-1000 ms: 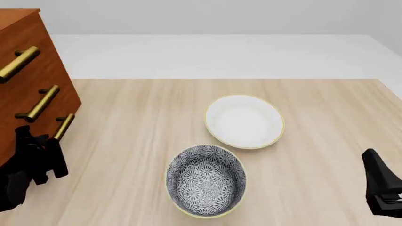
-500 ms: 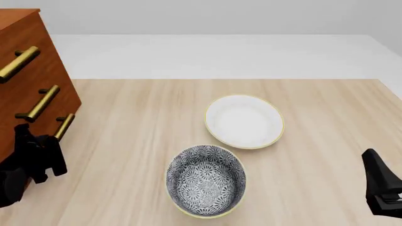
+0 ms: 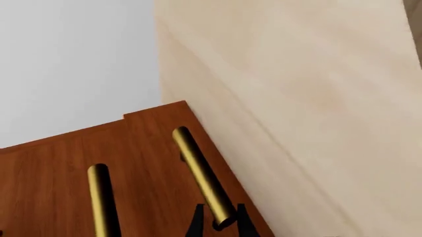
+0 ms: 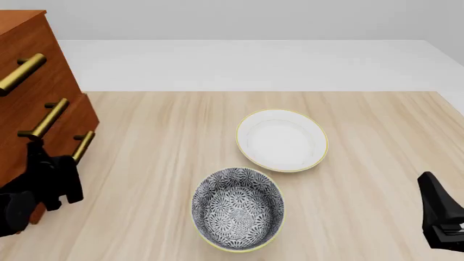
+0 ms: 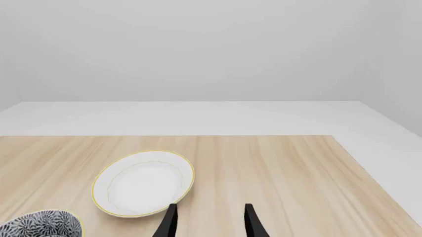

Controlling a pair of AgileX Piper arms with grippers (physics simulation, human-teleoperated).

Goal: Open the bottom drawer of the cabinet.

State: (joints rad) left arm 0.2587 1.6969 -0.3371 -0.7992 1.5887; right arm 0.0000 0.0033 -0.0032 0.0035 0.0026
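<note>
Brass handle seemingly between left pincer fingertips

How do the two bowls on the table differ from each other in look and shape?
The patterned bowl is covered in a dense dark blue and white floral print, while the white bowl is plain white. The patterned bowl has tall, steep walls; the white bowl is shallow and wide, almost like a plate. The patterned bowl stands nearer the arms, the white bowl farther off. Both have a thin yellow rim, stand upright on the table and hold nothing.

Light wood table, cabinet, white plate, patterned bowl
</note>
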